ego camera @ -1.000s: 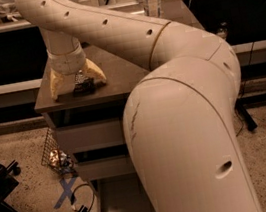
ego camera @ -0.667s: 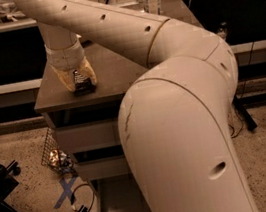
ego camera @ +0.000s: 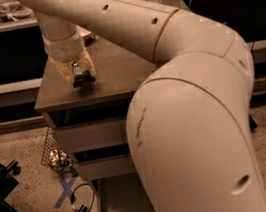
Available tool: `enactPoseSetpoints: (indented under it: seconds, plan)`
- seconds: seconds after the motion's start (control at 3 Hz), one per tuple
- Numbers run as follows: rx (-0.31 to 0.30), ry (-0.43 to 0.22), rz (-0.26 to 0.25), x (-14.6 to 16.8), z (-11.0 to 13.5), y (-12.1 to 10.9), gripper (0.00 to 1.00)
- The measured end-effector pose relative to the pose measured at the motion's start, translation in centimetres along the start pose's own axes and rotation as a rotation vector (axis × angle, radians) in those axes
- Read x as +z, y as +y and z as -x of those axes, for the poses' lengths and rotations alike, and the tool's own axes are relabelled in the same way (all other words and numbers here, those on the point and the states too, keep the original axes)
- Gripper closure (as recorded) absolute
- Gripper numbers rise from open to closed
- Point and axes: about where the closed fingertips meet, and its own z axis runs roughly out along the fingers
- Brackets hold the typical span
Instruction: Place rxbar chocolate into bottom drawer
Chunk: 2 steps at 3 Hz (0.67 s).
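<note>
Gripper (ego camera: 81,74) is low over the cabinet top (ego camera: 122,74), apparently clamped on the snack bar (ego camera: 83,79); expect a light, flat bar with a slick, crushable wrapper; grip across the narrow width with moderate force; bottom drawer (ego camera: 121,203) is open below.

Gripper (ego camera: 82,77) slightly rightward over cabinet top (ego camera: 118,77)
</note>
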Motion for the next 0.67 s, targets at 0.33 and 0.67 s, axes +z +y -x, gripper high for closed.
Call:
enactPoseSetpoints:
  seconds: [0.33,0.67]
  plan:
    - [0.018,-0.082,0.032,-4.6,-1.6,-2.3,1.00]
    - [0.023,-0.138,0.185,-7.4,-5.1,-7.7,1.00]
